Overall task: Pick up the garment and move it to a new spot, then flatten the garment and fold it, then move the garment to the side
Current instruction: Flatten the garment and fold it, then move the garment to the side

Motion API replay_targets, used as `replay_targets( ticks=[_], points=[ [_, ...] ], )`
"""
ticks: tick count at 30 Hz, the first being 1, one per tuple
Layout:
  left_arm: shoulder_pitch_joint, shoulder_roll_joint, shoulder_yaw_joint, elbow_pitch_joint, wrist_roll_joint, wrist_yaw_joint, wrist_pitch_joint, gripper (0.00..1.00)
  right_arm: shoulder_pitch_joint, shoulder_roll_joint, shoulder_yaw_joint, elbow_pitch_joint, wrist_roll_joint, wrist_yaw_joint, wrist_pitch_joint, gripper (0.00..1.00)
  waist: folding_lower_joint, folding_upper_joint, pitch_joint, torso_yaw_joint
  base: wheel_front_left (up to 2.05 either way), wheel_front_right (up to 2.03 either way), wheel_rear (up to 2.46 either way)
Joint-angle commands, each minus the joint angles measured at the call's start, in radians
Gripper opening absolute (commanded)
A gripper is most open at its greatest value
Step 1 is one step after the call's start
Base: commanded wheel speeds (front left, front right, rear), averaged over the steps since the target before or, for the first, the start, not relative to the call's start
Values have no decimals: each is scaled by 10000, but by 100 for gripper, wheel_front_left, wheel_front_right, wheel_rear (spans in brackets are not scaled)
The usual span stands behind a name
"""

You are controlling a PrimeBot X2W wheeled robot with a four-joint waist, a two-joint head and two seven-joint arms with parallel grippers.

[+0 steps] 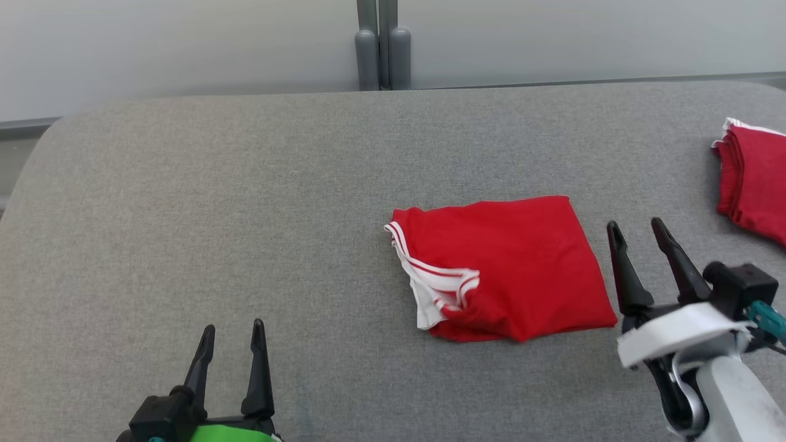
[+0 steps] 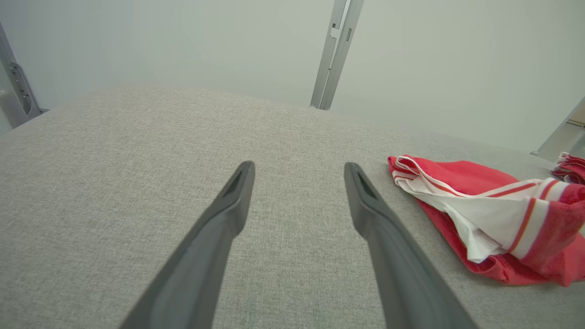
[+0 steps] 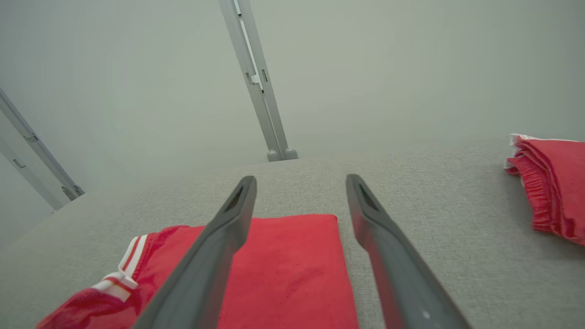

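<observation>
Stretching wide, grey table [image 1: 245, 184] carries folded red garment [image 1: 509, 264] ctr-right, long axis L-R; right gripper [image 1: 634, 224] just beside its right edge, jaws apart, empty, so nearer arm; left gripper [image 1: 233, 325] well apart to garment's left, also spread, empty.

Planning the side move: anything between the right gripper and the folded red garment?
Nothing visible. The right gripper, open, is just right of the garment, with bare grey table between. A second red pile lies farther right.
</observation>
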Motion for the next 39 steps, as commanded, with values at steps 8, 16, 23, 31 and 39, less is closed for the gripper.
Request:
replay_targets(
  ticks=[8, 16, 23, 31, 39],
  points=[
    [601, 21, 386, -149, 99, -2, -28, 100, 2357, 116, -2273, -1269, -2366, -2, -22, 100, 0, 0, -896, -164, 0, 0, 0],
    [994, 21, 896, -162, 531, -177, -28, 100, 3745, 494, -3170, -1167, -3192, -3, -23, 100, 0, 0, -1274, -33, 0, 0, 0],
    [1209, 21, 1026, -280, 575, -198, -28, 100, 4014, 720, -3102, -1322, -3426, -3, -22, 100, 0, 0, -1342, -17, 0, 0, 0],
    [1199, 22, 868, -209, 484, -330, -28, 100, 3769, 640, -2874, -1619, -3423, -3, -23, 100, 0, 0, -1236, -23, 0, 0, 0],
    [1089, 21, 791, -76, 482, -480, -28, 100, 3369, 565, -2677, -1923, -3242, -3, -24, 100, 0, 0, -1108, -28, 0, 0, 0]
  ],
)
